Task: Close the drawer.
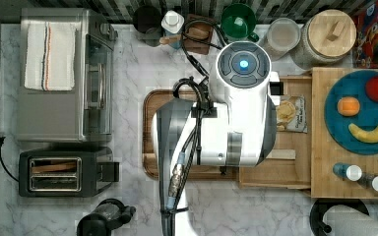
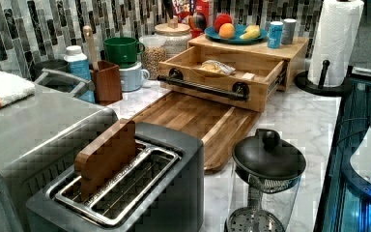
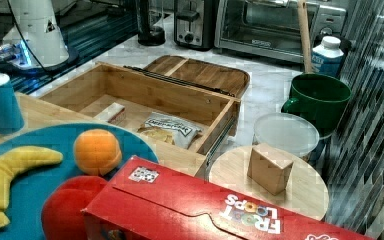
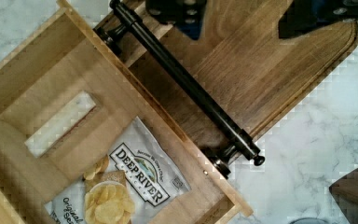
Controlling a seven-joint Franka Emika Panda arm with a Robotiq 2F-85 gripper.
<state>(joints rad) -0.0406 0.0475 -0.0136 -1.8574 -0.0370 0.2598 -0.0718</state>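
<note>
The drawer [image 2: 222,72] stands pulled out of the bamboo block [image 2: 290,50], its black handle [image 4: 186,86] over the walnut tray [image 2: 193,121]. 1 chip bag [image 4: 121,191] lies inside. The tool's [image 4: 242,14] fingers are spread, released, above the handle.

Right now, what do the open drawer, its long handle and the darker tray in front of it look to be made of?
The drawer looks like light bamboo or pale wood: matt, with fine straight grain. Its handle seems to be metal with a black, slightly glossy finish, though painted wood can't be ruled out. The tray looks like darker, walnut-like wood, with streaky brown grain and a soft sheen.
</note>
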